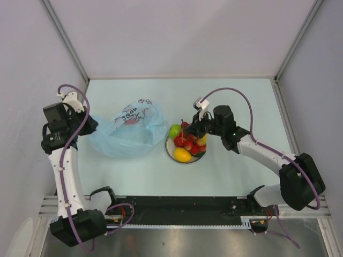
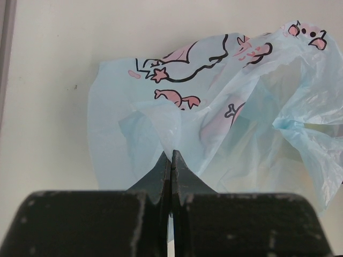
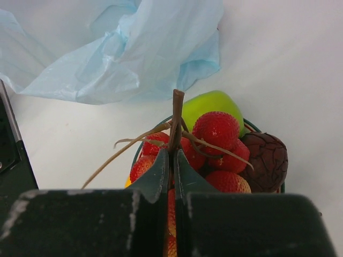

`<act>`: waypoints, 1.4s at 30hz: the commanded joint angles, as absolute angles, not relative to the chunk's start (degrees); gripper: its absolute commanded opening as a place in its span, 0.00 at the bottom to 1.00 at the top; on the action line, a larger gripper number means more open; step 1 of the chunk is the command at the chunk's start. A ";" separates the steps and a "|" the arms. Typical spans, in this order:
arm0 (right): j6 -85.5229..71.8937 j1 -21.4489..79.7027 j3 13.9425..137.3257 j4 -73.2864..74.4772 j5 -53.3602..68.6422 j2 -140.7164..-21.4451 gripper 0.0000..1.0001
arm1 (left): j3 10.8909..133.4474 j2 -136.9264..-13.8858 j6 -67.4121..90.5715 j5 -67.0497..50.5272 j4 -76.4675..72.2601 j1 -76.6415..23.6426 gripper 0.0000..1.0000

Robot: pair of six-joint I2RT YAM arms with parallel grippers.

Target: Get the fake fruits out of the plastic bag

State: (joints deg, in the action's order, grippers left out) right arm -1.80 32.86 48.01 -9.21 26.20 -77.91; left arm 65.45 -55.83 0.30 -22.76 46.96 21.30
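The light-blue plastic bag lies crumpled left of centre. My left gripper is at its left edge and is shut on a fold of the bag, with film pinched between the fingertips. On the plate are a green apple, a yellow fruit and a cluster of red berries. My right gripper is shut on the cluster's brown stem, just above the berries. A green apple and a dark textured fruit sit behind them.
The plate's rim shows behind the berries, and the bag's right edge lies just beyond it. Grey walls with metal rails enclose the pale table on three sides. The arm bases stand on a black rail at the near edge.
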 commanded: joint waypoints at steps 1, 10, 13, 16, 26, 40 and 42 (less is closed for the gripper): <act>-3.16 32.70 48.69 -13.71 29.53 -78.48 0.00 | 65.39 -55.72 1.58 -24.08 45.09 22.06 0.00; -3.69 32.78 50.18 -14.24 30.68 -79.54 0.00 | 65.13 -55.55 1.76 -24.26 45.00 22.24 0.00; -2.11 32.70 50.10 -13.01 29.53 -80.07 0.10 | 65.13 -55.72 1.76 -24.26 45.00 22.32 0.00; -1.76 32.70 50.10 -12.57 28.65 -80.07 0.21 | 65.39 -55.72 1.76 -24.26 45.09 22.32 0.00; -1.32 32.70 50.10 -13.45 28.13 -79.80 0.56 | 65.57 -56.34 1.85 -24.52 44.91 22.41 0.00; -0.61 33.05 51.15 -13.27 27.51 -79.80 1.00 | 65.74 -56.78 1.85 -24.52 44.82 22.50 0.00; -0.53 33.13 51.24 -13.27 27.25 -79.72 1.00 | 65.83 -56.95 1.85 -24.52 44.82 22.41 0.00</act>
